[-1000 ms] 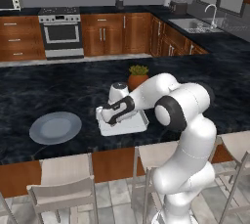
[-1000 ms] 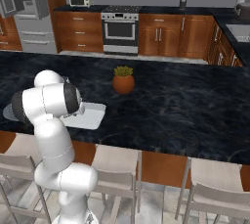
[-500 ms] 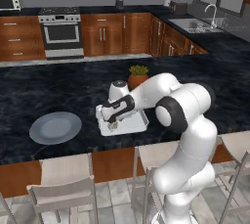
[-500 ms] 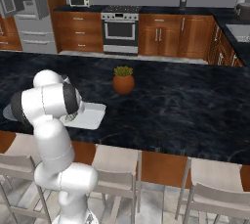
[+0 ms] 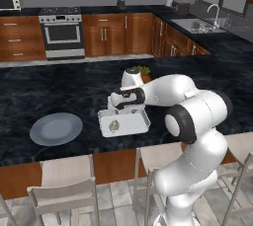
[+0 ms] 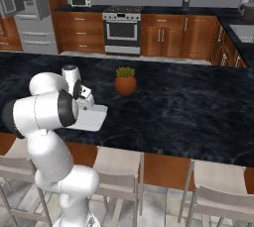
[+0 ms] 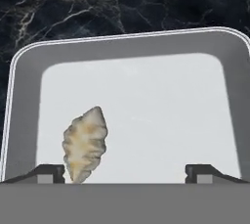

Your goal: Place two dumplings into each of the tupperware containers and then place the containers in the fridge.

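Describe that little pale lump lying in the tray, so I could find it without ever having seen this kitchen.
On the dark marble counter, find the shallow pale tray under the white arm, right of the round grey-blue plate. Inside it, off to one side, lies the dumpling: a small beige crescent with a folded top, the only thing in that tray.

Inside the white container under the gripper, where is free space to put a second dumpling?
In the hand view, the tupperware container has one dumpling lying near one side of its floor. The floor between that dumpling and the opposite wall is bare, and so is the strip toward the far rim. The open gripper hangs above it.
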